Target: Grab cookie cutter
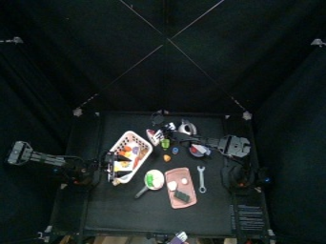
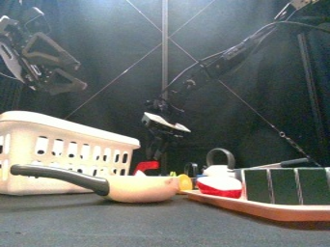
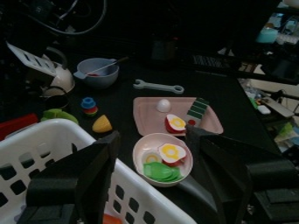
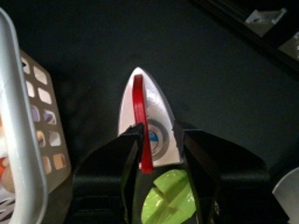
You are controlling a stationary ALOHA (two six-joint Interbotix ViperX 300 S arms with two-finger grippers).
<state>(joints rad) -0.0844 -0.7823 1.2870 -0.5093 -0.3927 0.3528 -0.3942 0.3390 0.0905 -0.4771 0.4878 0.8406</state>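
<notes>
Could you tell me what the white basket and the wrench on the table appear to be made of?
The white basket looks like moulded plastic: a smooth, slightly glossy rim and evenly slotted walls. The wrench looks like metal or metal-coloured plastic: a pale silvery-grey, dull sheen against the black table; the views leave it open which.

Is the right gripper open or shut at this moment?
Open. The right gripper has its jaws apart in the right wrist view, one on each side of the white piece with a red handle.
</notes>
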